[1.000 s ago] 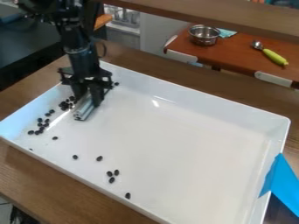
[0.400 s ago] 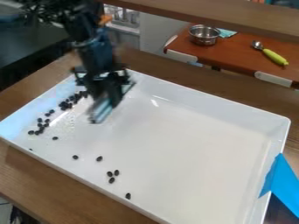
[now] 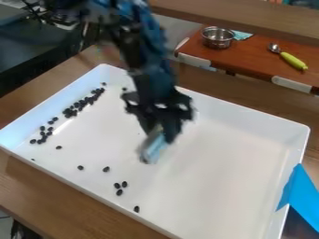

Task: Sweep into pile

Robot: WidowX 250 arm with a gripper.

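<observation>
Moved R: end effector w/ tool, long axis down-L.

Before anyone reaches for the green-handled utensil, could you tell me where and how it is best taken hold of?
Probably the middle of its green handle, coming from above and closing across the width: it lies long and slim on the reddish-brown table, with both long sides exposed.

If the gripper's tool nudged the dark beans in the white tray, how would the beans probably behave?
The beans look small and rounded, so they would probably scatter or roll a little. The tray looks smooth and shiny, so they may slide easily. Its raised walls would likely stop them.
</observation>
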